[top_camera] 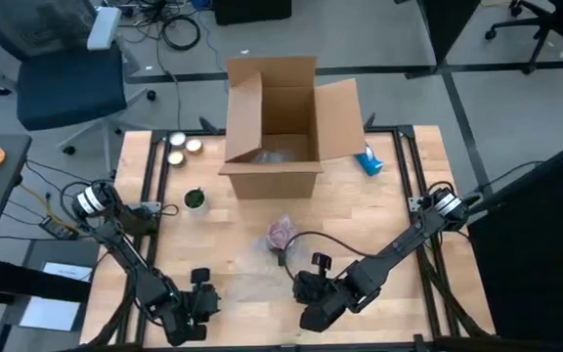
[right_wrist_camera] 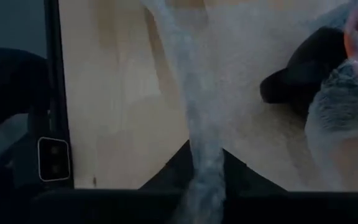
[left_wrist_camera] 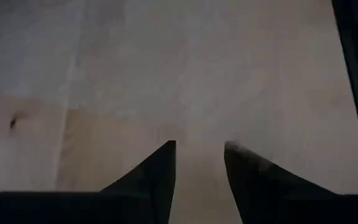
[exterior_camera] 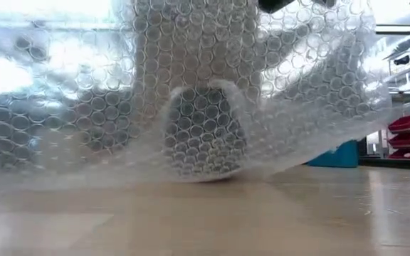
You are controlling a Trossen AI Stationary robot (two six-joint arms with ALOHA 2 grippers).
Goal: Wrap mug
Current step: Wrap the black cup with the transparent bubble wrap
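My right hand [right_wrist_camera: 207, 163] pinched a fold of the wrap [right_wrist_camera: 197, 112] near the table's [top_camera: 399, 205] front edge. The mug [top_camera: 282, 233] sat mid-table on the wrap, before the box [top_camera: 272, 127]. My left hand [left_wrist_camera: 199, 155] hovered spread, empty, at front left.

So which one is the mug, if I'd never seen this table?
Find the big open cardboard box at the table's far edge, then look nearer the arms, just in front of it. The mug sits on crinkly clear bubble wrap. It's the only pinkish thing; the small green-topped pot and round tins sit left of the box.
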